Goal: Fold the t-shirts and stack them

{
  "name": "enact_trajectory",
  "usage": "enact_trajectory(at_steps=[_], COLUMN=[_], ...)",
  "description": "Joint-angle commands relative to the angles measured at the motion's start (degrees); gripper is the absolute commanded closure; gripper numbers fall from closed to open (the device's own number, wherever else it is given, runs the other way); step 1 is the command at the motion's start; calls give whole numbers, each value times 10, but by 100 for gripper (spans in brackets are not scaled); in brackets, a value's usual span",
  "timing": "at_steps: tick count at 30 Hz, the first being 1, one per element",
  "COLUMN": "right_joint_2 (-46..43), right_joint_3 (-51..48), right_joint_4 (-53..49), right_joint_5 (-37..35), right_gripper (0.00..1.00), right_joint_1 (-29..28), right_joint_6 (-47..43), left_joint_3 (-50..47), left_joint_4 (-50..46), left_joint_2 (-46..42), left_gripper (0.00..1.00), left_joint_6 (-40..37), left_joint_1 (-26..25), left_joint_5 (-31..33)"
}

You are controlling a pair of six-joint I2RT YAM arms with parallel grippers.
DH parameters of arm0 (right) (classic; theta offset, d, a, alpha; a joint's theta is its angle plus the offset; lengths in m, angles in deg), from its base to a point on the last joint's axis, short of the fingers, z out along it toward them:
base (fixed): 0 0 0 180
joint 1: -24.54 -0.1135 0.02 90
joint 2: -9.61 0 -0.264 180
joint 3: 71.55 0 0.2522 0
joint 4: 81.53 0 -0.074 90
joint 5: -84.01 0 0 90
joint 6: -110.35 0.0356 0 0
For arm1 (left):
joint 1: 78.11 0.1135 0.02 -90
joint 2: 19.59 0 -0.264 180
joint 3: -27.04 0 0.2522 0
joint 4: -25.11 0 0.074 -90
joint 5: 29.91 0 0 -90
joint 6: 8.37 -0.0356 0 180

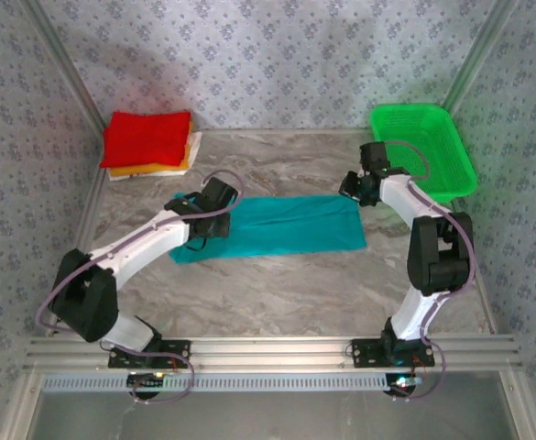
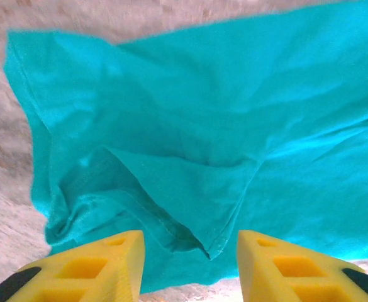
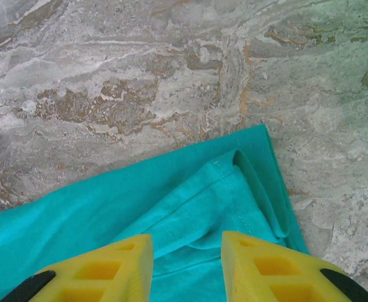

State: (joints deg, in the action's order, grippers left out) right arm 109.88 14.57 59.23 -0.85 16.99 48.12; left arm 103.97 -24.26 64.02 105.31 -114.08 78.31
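A teal t-shirt lies folded into a long flat strip across the middle of the marble table. My left gripper hovers over its left end. In the left wrist view the left gripper is open, and a hemmed, folded-over corner of the teal cloth lies between the yellow fingers. My right gripper is at the strip's far right corner. The right wrist view has the right gripper open just above the layered teal corner. At the back left sits a stack of folded shirts, red over orange-yellow and white.
A bright green mesh basket stands at the back right, close behind the right arm. Patterned walls enclose the table on three sides. Bare marble stretches between the teal strip and the arm bases.
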Motion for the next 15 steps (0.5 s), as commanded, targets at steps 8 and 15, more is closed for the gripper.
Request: enact_trajectory(at_steps=[8,15], right_joint_2=[64,133], right_joint_3=[66,154], right_joint_4=[-45,-134], right_joint_5=[-12,-78], right_gripper=[65,53], right_joint_1=[-21,-18], right_joint_6=[-32,-21], left_joint_3=[80,97], left_joint_4=[48,27], left_joint_2=[70,151], left_gripper=[49,50], left_joint_6=[-47,-70], left_joint_1=[88,60], left_joint_5=[-107,-119])
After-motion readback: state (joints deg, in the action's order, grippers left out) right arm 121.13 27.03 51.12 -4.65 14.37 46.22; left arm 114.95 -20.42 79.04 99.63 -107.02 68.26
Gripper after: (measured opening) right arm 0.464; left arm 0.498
